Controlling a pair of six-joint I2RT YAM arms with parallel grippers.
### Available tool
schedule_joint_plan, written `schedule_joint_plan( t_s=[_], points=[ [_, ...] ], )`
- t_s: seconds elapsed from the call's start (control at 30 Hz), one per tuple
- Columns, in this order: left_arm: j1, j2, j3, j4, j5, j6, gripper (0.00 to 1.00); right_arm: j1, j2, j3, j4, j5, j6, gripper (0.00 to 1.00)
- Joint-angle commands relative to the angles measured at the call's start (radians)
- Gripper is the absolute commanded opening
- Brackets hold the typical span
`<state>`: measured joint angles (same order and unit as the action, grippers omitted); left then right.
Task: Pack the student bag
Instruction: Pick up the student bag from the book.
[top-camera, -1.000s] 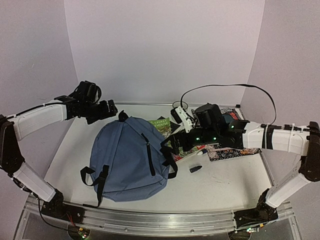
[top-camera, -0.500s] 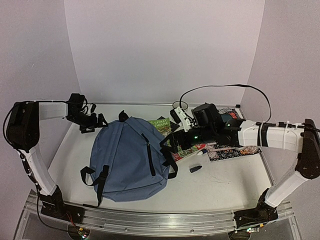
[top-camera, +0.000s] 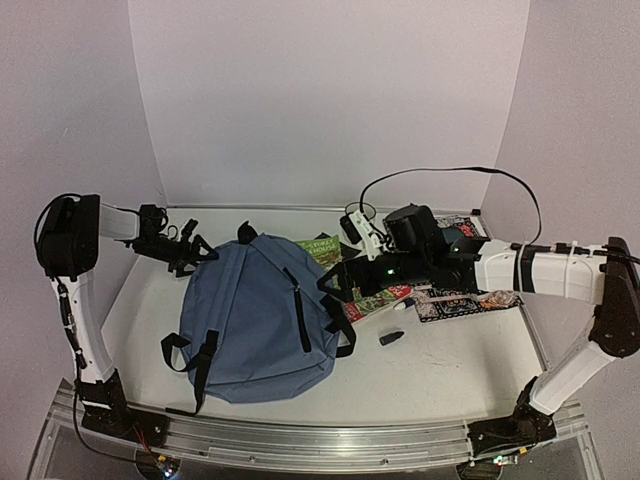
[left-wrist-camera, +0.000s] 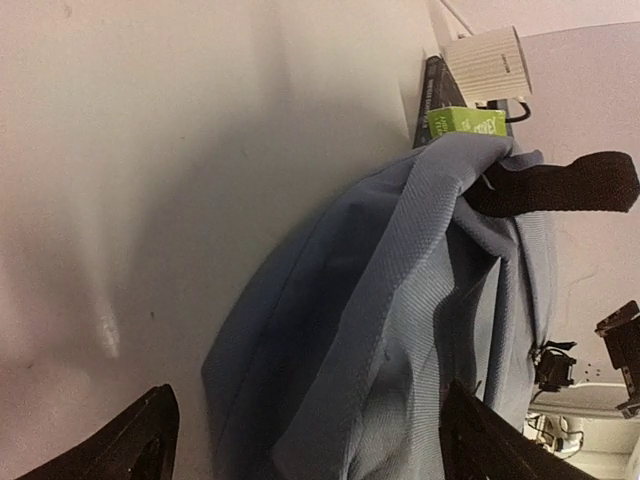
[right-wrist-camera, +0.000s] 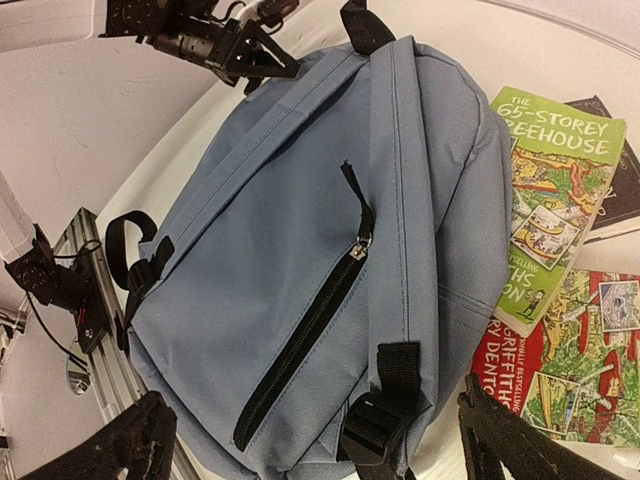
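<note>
Flanking the student bag (top-camera: 255, 320), zipped at mid-frame on the desk (top-camera: 450, 360), with left fingers (left-wrist-camera: 145, 445) spread wide at its upper-left edge and right fingers (right-wrist-camera: 515, 445) wide above its right side, seemingly to open it.

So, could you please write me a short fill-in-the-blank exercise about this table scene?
The student bag has ___ fabric with black straps.
The green-covered book lies on the ___ arm's side of the bag.
The left gripper and the right gripper both have their jaws ___.
Missing words: blue; right; open.
</note>
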<state>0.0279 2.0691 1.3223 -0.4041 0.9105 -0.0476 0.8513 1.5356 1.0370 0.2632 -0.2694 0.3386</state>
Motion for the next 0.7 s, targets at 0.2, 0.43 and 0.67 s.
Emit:
schedule_joint_plan(
  t_s=[0.2,0.43,0.67],
  points=[
    [0.000,0.007,0.067,-0.024,0.228,0.072,0.32,-0.005,0.020,0.023,0.019,-0.027,0.025,0.97],
    [-0.001,-0.196,0.051,-0.035,0.205,0.009,0.00,-0.004,-0.002,0.015,0.017,-0.014,0.019,0.97],
    [-0.002,-0.450,0.034,-0.034,0.187,-0.132,0.00,-0.005,-0.030,0.006,0.016,0.012,-0.001,0.97]
  ],
)
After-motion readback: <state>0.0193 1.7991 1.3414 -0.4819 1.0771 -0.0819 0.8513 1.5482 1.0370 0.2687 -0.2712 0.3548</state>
